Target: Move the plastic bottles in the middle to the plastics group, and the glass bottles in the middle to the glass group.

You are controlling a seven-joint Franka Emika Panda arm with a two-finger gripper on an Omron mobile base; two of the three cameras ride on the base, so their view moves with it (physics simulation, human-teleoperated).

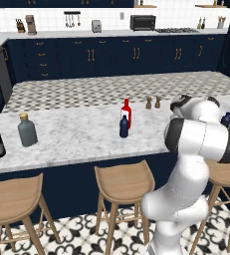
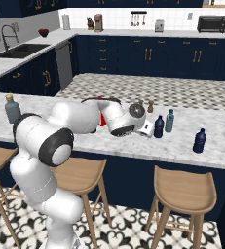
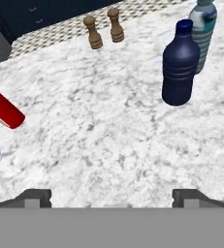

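Nearest, the end effector [image 3: 111,196] hovers over the white marbled worktop [image 3: 108,126] with its dark fingertips [image 3: 33,196] spread wide, holding and touching nothing. Just beyond stands a small dark navy-blue plastic bottle with a blue cap [image 3: 180,65], upright, close in front of a pale teal-blue bottle [image 3: 203,29]. Off to one side stands the slim red glass bottle [image 3: 4,109], partly cut off. Farther back stand two small brown wooden shakers [image 3: 104,30].

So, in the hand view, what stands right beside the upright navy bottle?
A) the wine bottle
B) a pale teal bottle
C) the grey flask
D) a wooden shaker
B: in the hand view a pale teal bottle stands directly behind the navy bottle, partly hidden by it; the two wooden shakers stand well apart.
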